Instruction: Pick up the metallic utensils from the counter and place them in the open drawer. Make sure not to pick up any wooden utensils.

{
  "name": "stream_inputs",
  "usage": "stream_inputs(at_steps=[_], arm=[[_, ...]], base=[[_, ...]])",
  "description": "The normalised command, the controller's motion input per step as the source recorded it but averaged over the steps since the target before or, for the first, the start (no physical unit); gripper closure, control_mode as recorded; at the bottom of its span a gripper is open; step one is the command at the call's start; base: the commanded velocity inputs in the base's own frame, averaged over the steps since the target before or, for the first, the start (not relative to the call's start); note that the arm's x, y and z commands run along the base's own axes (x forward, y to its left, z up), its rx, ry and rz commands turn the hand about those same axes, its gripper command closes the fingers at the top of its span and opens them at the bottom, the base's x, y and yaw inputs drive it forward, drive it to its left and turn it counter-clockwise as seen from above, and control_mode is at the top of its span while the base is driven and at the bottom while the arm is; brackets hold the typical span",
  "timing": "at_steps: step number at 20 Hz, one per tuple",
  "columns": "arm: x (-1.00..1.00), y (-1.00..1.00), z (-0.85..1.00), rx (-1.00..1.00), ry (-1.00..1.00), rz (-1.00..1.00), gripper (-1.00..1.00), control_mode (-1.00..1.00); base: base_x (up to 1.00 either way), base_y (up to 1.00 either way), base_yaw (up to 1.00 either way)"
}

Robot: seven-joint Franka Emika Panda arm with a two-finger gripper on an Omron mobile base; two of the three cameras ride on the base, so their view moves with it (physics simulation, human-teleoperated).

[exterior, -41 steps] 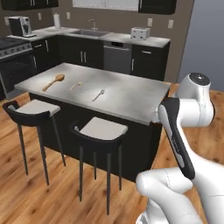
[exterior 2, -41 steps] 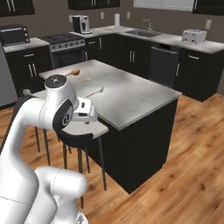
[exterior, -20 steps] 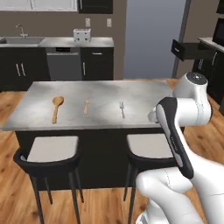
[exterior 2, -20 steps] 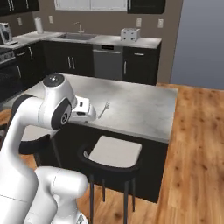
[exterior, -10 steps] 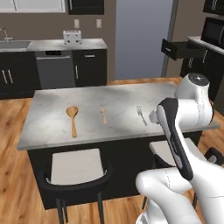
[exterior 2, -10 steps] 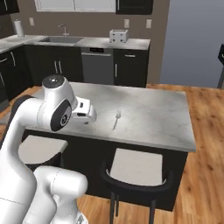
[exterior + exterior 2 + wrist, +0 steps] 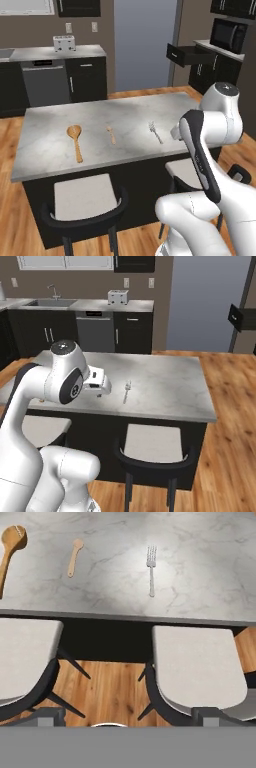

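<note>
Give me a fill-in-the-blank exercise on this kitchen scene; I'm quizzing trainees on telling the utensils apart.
1. The silvery fork lies on the marble ____.
2. Of the two wooden spoons, the large spoon lies farther from the fork than the ____ one.
3. In the left base view, the open drawer is coloured ____.
4. Two ____ with pale seats stand at the counter's near edge.

Missing words: counter; small; black; stools

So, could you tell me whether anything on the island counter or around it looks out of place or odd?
Nothing looks spilled, broken or askew. On the counter lie a large wooden spoon, a small wooden spoon and a metal fork, spaced apart in a row. The one thing left ajar is the black drawer across the room, standing open.
</note>
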Motion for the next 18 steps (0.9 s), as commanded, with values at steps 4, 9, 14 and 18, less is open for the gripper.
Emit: stream_inputs(at_steps=[4, 9, 14, 18], arm=[[0.0, 0.0, 0.0, 0.0, 0.0, 0.0, -1.0, 1.0], [0.0, 0.0, 0.0, 0.0, 0.0, 0.0, -1.0, 1.0], [0.0, 0.0, 0.0, 0.0, 0.0, 0.0, -1.0, 1.0], [0.2, 0.04, -0.03, 0.0, 0.0, 0.01, -1.0, -1.0]], base=[[0.07, 0.0, -0.07], [0.0, 0.0, 0.0], [0.0, 0.0, 0.0], [0.0, 0.0, 0.0]])
